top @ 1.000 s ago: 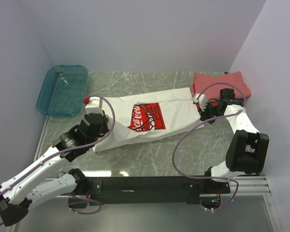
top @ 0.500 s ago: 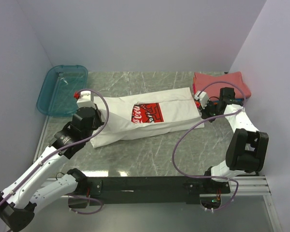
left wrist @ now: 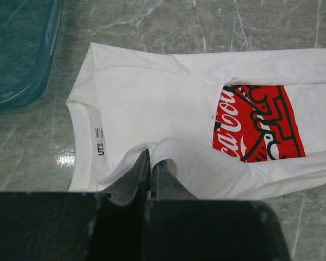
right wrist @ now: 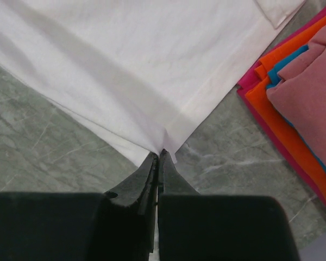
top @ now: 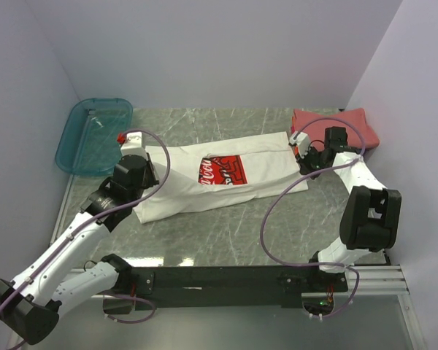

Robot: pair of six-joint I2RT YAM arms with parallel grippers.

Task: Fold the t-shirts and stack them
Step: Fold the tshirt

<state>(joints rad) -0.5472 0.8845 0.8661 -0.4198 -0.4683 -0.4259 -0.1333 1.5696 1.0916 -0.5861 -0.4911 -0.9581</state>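
The white t-shirt [top: 226, 179] with the red Coca-Cola print [top: 223, 172] lies lengthwise across the table, its collar [left wrist: 84, 128] to the left. My left gripper [top: 142, 179] is shut on a raised fold of its near edge [left wrist: 168, 149] beside the collar. My right gripper [top: 301, 157] is shut on the hem corner [right wrist: 168, 142] at the shirt's right end. Just right of that corner sits a stack of folded t-shirts [top: 337, 125]: coral on top [right wrist: 309, 81], blue [right wrist: 285, 62] and orange [right wrist: 277, 114] below.
A teal plastic bin [top: 93, 136] stands at the back left, close to the shirt's collar end [left wrist: 16, 49]. White walls close in the table at the back and both sides. Purple cables loop over both arms.
Both grippers have moved towards the back, still holding the white shirt's near edge. The left one went further, up and left, and the shirt now lies as a narrower band.
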